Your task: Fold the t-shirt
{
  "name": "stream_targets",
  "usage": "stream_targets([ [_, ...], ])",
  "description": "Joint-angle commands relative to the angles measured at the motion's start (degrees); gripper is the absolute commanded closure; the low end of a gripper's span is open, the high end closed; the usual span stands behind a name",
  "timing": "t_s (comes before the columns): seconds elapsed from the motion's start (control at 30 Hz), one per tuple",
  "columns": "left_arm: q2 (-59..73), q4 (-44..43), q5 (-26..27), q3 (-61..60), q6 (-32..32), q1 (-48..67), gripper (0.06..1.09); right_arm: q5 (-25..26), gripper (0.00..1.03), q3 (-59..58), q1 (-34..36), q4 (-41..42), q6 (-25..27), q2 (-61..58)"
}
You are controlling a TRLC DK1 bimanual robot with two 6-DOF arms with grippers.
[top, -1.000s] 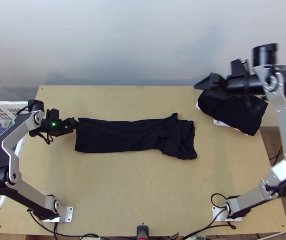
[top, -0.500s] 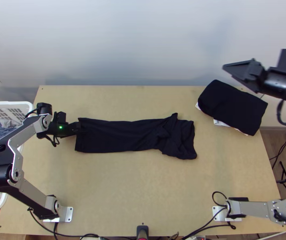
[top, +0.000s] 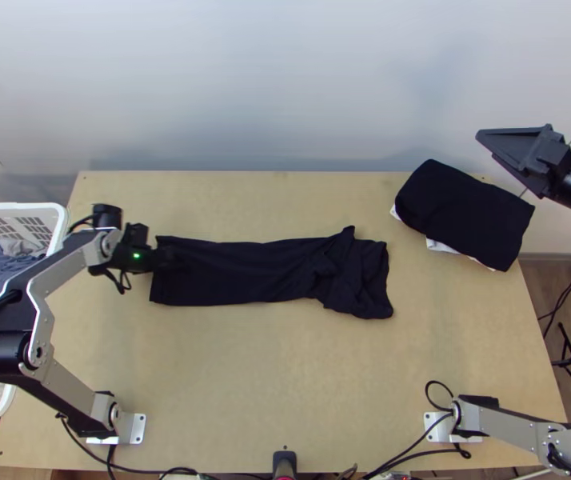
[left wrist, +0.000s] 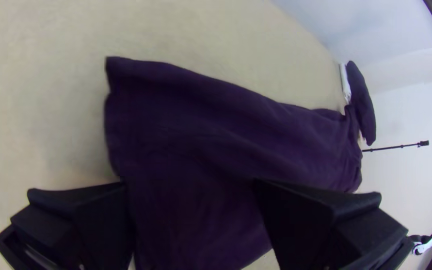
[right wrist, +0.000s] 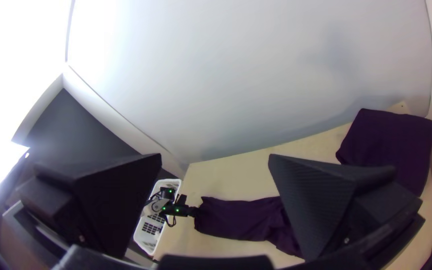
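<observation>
The left claw is released above the closest end of the black t-shirt, perhaps touching it. Away from this claw, the t-shirt makes a narrow strip, bunched at its far end. Beyond are a folded pile and the raised right claw, also released.

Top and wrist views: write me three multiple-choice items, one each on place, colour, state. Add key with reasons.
1. Where on the table is the cloth pile?
A) near left corner
B) far right corner
C) middle of the near edge

2. Basket colour?
A) white
B) red
C) green

3. Left gripper?
A) shut on a sleeve
B) shut on nothing
C) open

Key:
1 B: top view shows it there, beyond the t-shirt's bunched end.
2 A: its rim and slotted side are white.
3 C: its fingers stand wide apart in the left wrist view.
</observation>
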State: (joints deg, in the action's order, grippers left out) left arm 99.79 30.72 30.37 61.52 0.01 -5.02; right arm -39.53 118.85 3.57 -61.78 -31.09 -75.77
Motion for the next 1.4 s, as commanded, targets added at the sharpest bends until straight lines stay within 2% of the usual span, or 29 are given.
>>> stream_targets([
  [0.0,-1.53,0.31,0.92,-0.17,-2.56,5.63,0.17,-0.02,0.04,-1.16,0.29,-0.01,-0.46,1.41],
  [0.07,-1.53,0.22,1.18,-0.17,-3.00,6.77,0.19,0.07,0.04,-1.43,0.29,-0.01,-0.37,1.59],
  [0.1,-1.53,0.13,1.27,-0.08,-3.44,7.04,0.26,0.07,0.04,-1.69,0.29,-0.01,-0.37,1.68],
  [0.17,-1.61,-0.57,1.62,-0.08,-4.32,6.77,0.61,0.07,0.04,-2.57,0.38,-0.01,-0.29,1.94],
  [0.23,-1.97,-1.89,1.71,-0.08,-5.81,4.84,1.06,0.07,0.04,-4.50,0.56,0.08,-0.02,2.47],
  [0.4,-5.04,-1.10,2.33,0.09,-5.55,-2.72,1.05,0.07,0.04,-11.62,2.14,0.08,0.15,4.40],
  [0.6,-7.94,3.56,4.79,3.26,0.16,-17.04,1.05,0.07,0.04,-19.27,3.19,2.54,0.15,6.77],
  [0.7,-6.18,8.04,5.14,6.16,2.71,-23.28,1.05,0.07,0.04,-20.76,3.28,3.07,0.15,7.12],
  [0.8,-4.25,18.59,5.75,11.08,2.98,-25.39,1.05,-0.02,0.04,-22.26,3.19,3.42,0.15,7.30],
  [0.9,-6.71,25.97,8.13,12.93,1.75,-21.61,1.05,-0.02,0.04,-25.77,3.11,4.83,-0.02,8.00],
  [1.07,-12.95,26.67,8.92,13.72,-8.89,-6.15,1.05,-0.02,0.04,-32.36,2.67,7.73,-0.46,9.94],
  [1.23,-12.69,21.57,9.09,16.88,-21.02,11.78,1.05,-0.11,0.04,-38.43,2.32,9.13,-0.46,11.78],
  [1.37,-8.73,17.27,8.21,21.19,-26.47,22.24,1.05,-0.11,0.04,-43.61,2.32,10.80,-0.64,13.72],
])
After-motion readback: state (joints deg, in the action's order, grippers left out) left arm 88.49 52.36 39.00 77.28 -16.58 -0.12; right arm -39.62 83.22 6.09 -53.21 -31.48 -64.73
